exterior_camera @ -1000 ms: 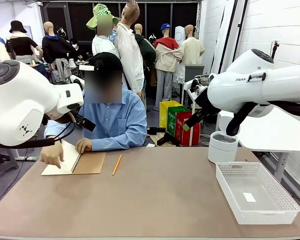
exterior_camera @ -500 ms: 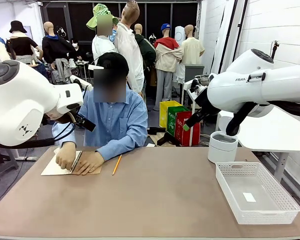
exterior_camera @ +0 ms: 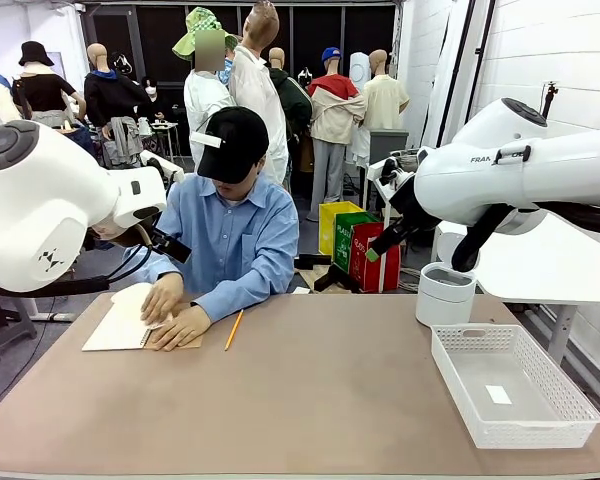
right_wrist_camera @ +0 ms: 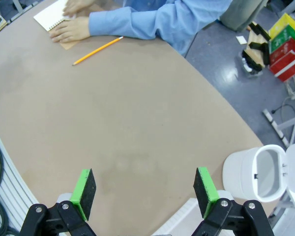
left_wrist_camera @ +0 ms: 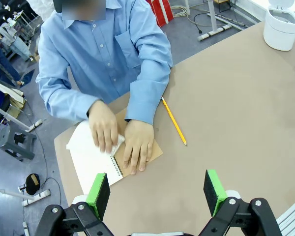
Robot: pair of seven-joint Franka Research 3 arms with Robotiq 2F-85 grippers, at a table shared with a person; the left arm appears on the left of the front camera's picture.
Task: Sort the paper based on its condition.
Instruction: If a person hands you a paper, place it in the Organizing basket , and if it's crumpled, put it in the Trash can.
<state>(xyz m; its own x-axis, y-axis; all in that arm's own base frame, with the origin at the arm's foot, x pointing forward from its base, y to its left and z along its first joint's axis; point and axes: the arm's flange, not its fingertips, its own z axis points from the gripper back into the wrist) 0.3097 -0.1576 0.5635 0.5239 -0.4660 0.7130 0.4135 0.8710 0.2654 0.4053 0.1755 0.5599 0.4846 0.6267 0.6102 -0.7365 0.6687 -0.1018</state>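
The paper (left_wrist_camera: 83, 155), a white sheet at the far left of the table (exterior_camera: 330, 400), lies on the open notebook (left_wrist_camera: 156, 149) under the person's hands. One hand (left_wrist_camera: 104, 130) curls its edge at the spiral, and the other hand (left_wrist_camera: 136, 150) presses the brown cover flat. A pencil (exterior_camera: 234, 328) lies just right of the notebook. At the near right stands a white basket (exterior_camera: 452, 385), holding a small white tag (exterior_camera: 498, 394) and no sheet. Behind it, at the far right, stands a white bin (exterior_camera: 446, 293). The left gripper (left_wrist_camera: 156, 191) hangs over the left of the table, looking down on the notebook, jaws wide apart and empty. The right gripper (right_wrist_camera: 144, 187) hangs over the right of the table, likewise spread wide and holding nothing. Sorting appears not yet begun: no sheet lies in the basket and none lies loose on the table, so every sheet is left to be handed over, judged and placed. Whether the curled sheet is torn free cannot be told, nor can its condition, since the hands cover much of it. The bin's inside is dark and shows little.
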